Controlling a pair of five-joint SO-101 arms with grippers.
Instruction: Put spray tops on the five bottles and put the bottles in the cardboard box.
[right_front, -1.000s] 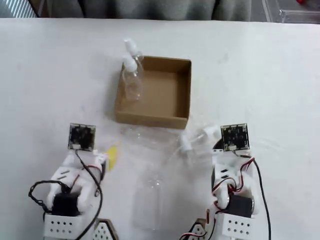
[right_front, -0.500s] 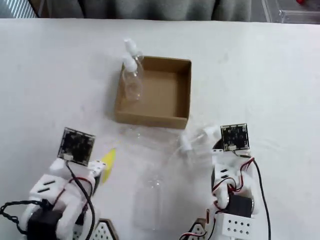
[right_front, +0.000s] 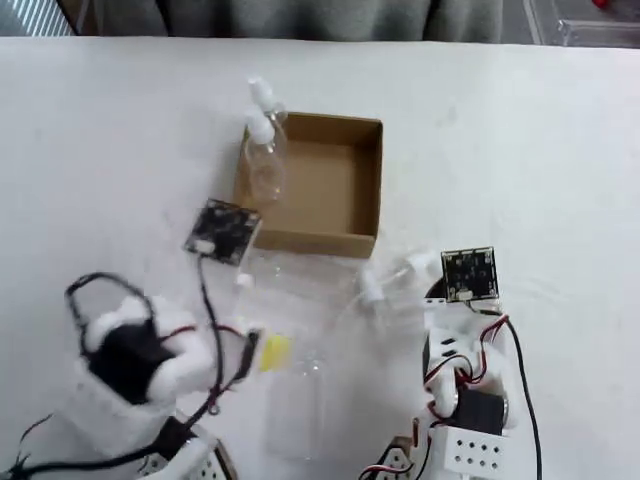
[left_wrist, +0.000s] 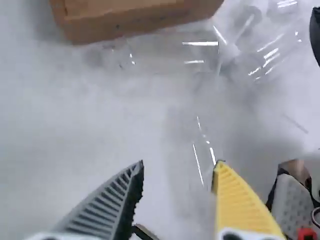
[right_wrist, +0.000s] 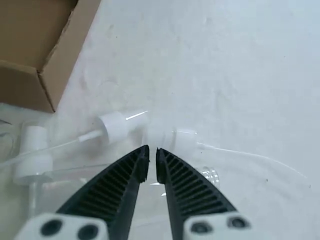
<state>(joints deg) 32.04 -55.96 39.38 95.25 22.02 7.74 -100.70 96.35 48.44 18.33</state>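
The cardboard box (right_front: 330, 190) sits open-topped in the middle of the desk (right_front: 520, 140), where either arm should be able to reach it. Part of the job looks done. One capped bottle (right_front: 265, 172) leans inside the box against the wall on the left arm's side. A second capped bottle (right_front: 263, 93) stands behind it at the far corner, though I cannot tell whether it is inside the rim or just beyond it. The unfinished pieces lie together on the near side of the box, between the two arms. An uncapped bottle (right_front: 295, 405) lies on its side close to the bases, and another clear bottle (right_front: 290, 275) lies just beside the box's near wall. The loose spray tops (right_wrist: 117, 122), with their thin dip tubes, are scattered next to them. That grouping probably lets one arm steady a bottle while the other brings a top to its neck. The left arm (right_front: 130, 360) is stretched inward and forward towards the centre, its wrist tipped down. The left gripper (left_wrist: 180, 167) hangs over the clear bottles with its grey and yellow jaws spread wide, holding nothing. The right arm (right_front: 465, 400) is folded close over its own base. The right gripper (right_wrist: 151, 152) has its jaws drawn almost together with nothing between them, tips poised just above two of the spray tops.
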